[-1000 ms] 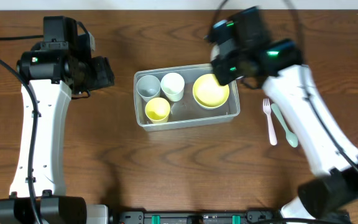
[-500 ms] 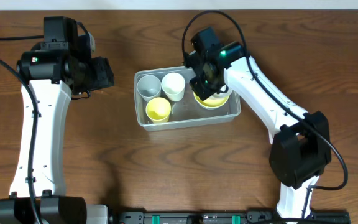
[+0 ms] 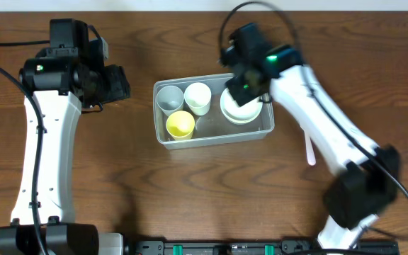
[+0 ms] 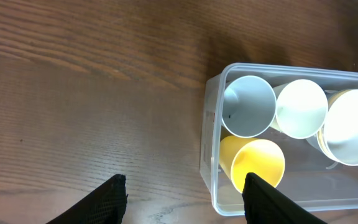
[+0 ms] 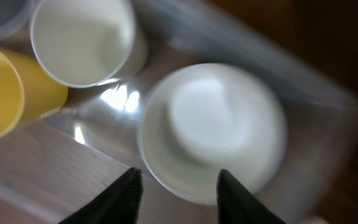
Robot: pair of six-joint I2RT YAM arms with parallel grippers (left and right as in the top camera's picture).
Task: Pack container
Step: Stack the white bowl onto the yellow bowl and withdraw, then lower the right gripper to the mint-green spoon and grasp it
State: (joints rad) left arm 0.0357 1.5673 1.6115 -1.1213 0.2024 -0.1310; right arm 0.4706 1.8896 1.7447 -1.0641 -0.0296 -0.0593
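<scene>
"Right gripper (image 5: 179, 179) — how did you have it?"

"You had its fingers (image 5: 129, 196) apart and empty, hanging over the white bowl (image 5: 219, 127) at the right end of the container (image 3: 211, 139)."

"And your left gripper (image 4: 185, 185)?"

"Spread too, holding nothing, over the table (image 3: 119, 177) left of the container. That sat mid-table — a grey cup (image 3: 168, 98), a white cup (image 3: 197, 97) and a yellow cup (image 3: 180, 125) in its left half."
</scene>
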